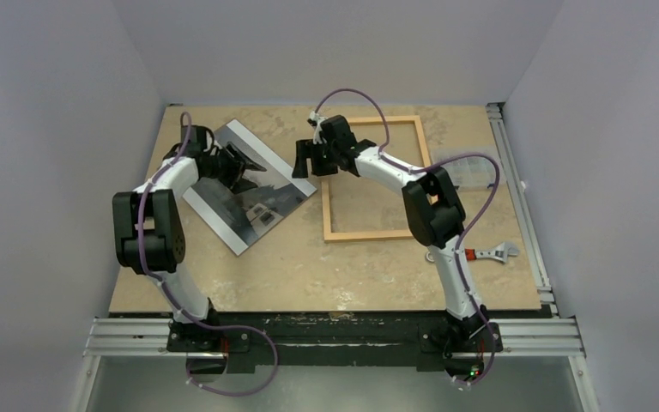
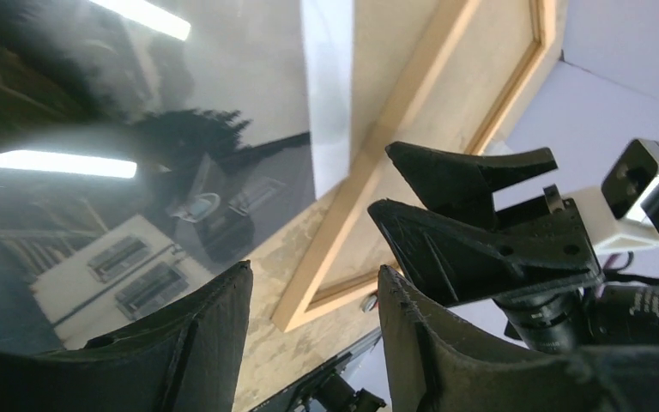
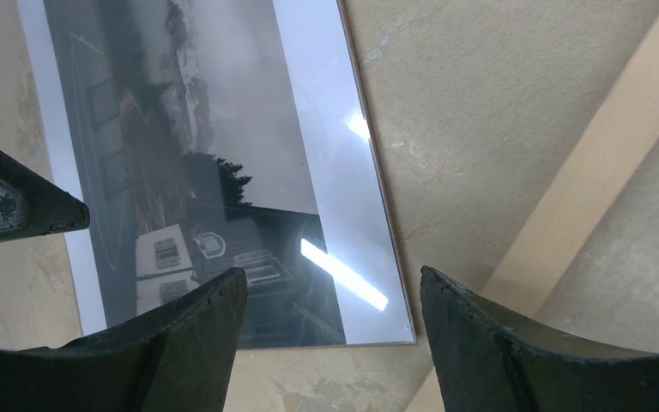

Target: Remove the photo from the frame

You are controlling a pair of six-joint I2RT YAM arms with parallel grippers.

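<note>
The photo, a dark black-and-white print with white end bands, lies flat and askew on the table, left of centre. The light-wood frame lies beside it to the right, with bare table showing inside its rails. My left gripper is open and empty over the photo's upper part. My right gripper is open and empty between the photo's right corner and the frame's left rail. The left wrist view shows the left gripper, photo and frame. The right wrist view shows the right gripper, photo and frame rail.
An adjustable wrench lies at the right near the right arm. A clear plastic box sits right of the frame. A metal rail runs along the table's right edge. Walls close in the back and both sides.
</note>
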